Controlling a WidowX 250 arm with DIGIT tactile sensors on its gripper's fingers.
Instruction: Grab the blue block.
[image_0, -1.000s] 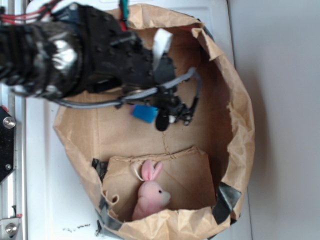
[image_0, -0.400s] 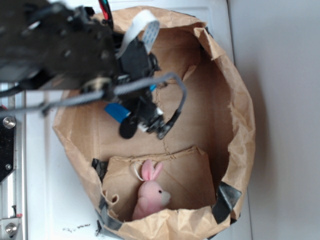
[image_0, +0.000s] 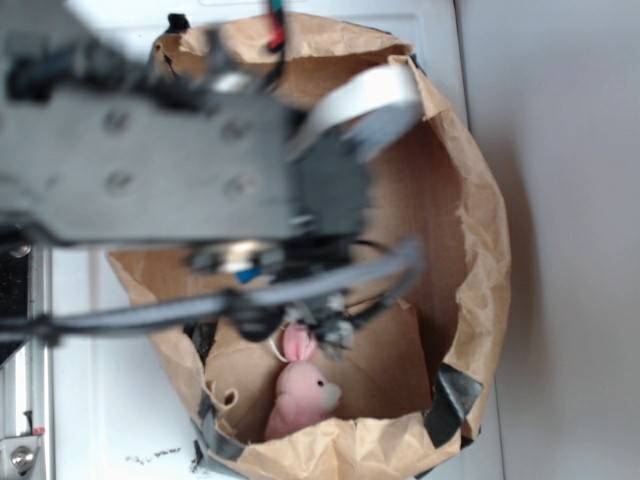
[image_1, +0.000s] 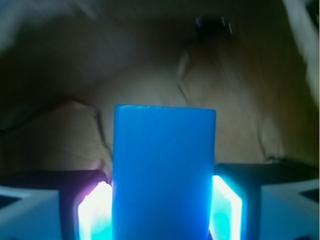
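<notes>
The bright blue, flat-faced rectangular block was gripped between the closed fingers, which were pressed on its two side faces above the crumpled brown paper bag. It was judged rigid, light and smooth, so somewhat slippery; those parallel sides were judged the best hold.

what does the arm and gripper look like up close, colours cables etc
In the exterior view the arm is a blurred dark grey-black block with round screw holes. A flat white ribbon cable and a grey round cable loop off it, with red wiring at the top. In the wrist view the gripper has dark fingers with pale pads.
</notes>
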